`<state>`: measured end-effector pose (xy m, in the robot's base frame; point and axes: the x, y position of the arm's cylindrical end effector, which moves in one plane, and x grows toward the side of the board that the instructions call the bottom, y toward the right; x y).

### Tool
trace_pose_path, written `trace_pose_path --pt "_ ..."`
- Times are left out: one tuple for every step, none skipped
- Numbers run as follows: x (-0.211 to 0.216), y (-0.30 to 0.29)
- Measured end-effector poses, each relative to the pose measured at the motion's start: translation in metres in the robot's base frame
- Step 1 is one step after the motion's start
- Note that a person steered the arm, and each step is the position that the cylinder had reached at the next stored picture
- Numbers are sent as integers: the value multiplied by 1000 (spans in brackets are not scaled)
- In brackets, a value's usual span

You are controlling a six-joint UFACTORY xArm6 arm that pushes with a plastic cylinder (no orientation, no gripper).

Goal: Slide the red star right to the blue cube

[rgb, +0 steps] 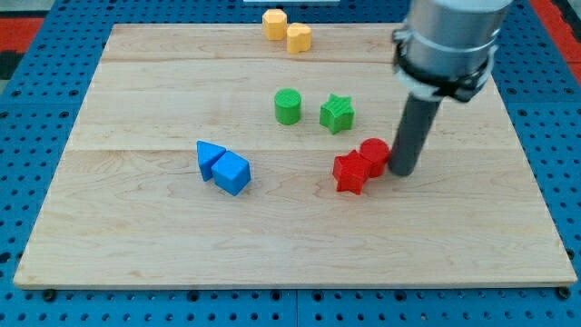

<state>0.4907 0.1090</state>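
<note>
The red star (349, 173) lies right of the board's middle, touching a red cylinder (374, 154) at its upper right. The blue cube (232, 173) sits left of the middle, touching a blue triangular block (209, 155) at its upper left. My tip (401, 172) rests on the board just right of the red cylinder, close to or touching it. The star is well to the right of the blue cube, with bare wood between them.
A green cylinder (288, 106) and a green star (337, 113) stand above the red pair. Two yellow blocks (274, 23) (299, 38) sit at the board's top edge. The wooden board (136, 245) lies on a blue pegboard.
</note>
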Motion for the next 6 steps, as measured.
trace_pose_path --pt "2 -73" --pt "16 -88" --pt "41 -73" --pt "41 -63" --pt "21 -77" --pt "-7 -88"
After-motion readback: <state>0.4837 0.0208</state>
